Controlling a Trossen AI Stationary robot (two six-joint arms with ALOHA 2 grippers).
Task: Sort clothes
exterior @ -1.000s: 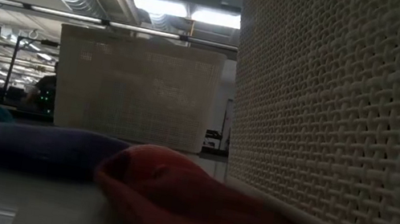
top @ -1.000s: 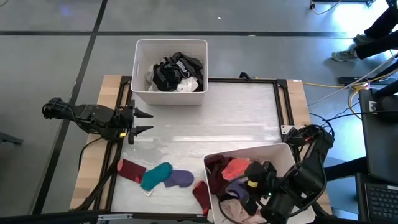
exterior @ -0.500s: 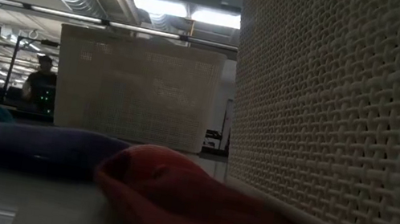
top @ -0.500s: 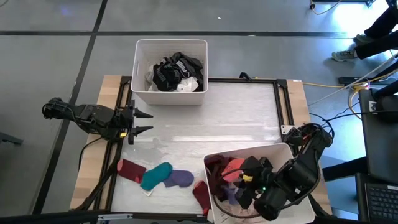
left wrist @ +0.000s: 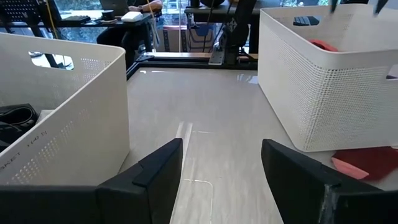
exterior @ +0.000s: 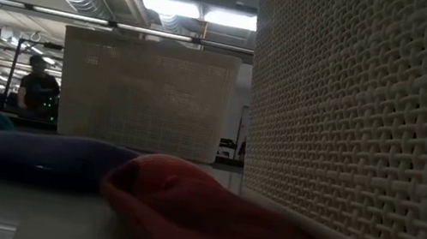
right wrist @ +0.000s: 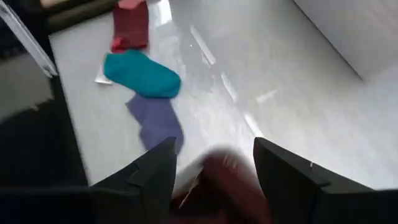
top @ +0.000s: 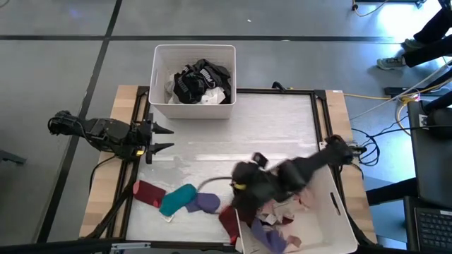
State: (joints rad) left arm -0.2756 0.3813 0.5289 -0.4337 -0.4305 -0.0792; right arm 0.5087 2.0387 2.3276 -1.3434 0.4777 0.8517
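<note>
We see a counter (top: pixel 268 134) with two white bins on it. The far bin (top: pixel 194 55) sits at the back edge and has black and white clothes (top: pixel 200 81) piled inside. The near bin (top: pixel 332 212) sits at the front right corner, and it holds more clothes (top: pixel 272 219) in purple, pink and pale colours.

Four small clothes lie flat on the counter, left of the near bin. There is a maroon piece (top: pixel 148 192), then a teal piece (top: pixel 176 200) touching it, then a purple piece (top: pixel 205 203). Another maroon piece (top: pixel 227 220) lies right beside the near bin's wall.

The left fingers (top: pixel 161 139) hang over the left side of the counter, near the far bin. They are spread wide apart and hold nothing. We can see the bare counter between them in the left wrist view.

The right fingers (top: pixel 244 185) reach out over the left rim of the near bin, above the counter. They look blurry. In the right wrist view they (right wrist: pixel 211 180) are spread apart, with a dark red blur just between them. We cannot tell if they hold it or not. Past them in that view lie the teal piece (right wrist: pixel 143 73), the purple piece (right wrist: pixel 155 119) and the maroon piece (right wrist: pixel 129 32).

In the low view a person (exterior: pixel 34 90) stands far off in the room.
</note>
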